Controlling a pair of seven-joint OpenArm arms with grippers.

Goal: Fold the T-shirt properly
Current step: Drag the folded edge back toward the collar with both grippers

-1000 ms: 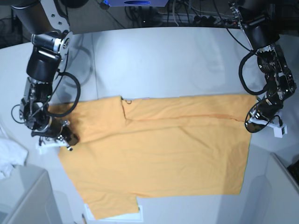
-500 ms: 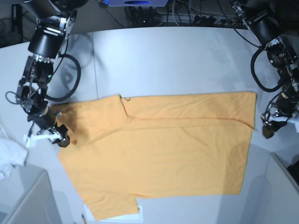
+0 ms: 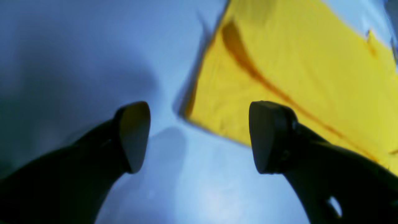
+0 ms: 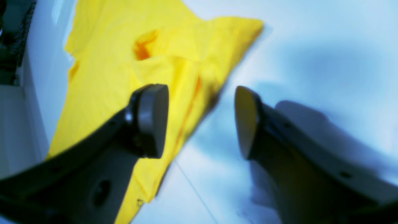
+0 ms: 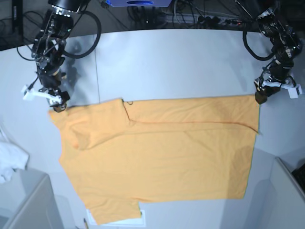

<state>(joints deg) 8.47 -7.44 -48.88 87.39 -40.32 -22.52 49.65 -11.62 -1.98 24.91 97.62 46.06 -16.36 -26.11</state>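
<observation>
The light-orange T-shirt (image 5: 162,157) lies spread flat on the grey table (image 5: 167,62), plain side up, with a long crease across its far part. My left gripper (image 5: 260,98) is open and empty, just off the shirt's far right corner; its wrist view shows that corner of the T-shirt (image 3: 295,71) between and beyond the gripper (image 3: 199,137). My right gripper (image 5: 58,106) is open and empty at the far left sleeve tip; its wrist view shows the sleeve of the T-shirt (image 4: 124,62) beside and under the left finger of the gripper (image 4: 199,121).
A small white cloth (image 5: 10,162) lies at the left edge. Grey bins stand at the lower left (image 5: 28,205) and lower right (image 5: 286,195). A white sheet (image 5: 119,222) pokes out under the shirt's near edge. Cables run along the far edge.
Both arms have moved toward the far side: the right gripper from the near side of the left sleeve to its far tip, the left gripper from the shirt's right edge to its far right corner.
</observation>
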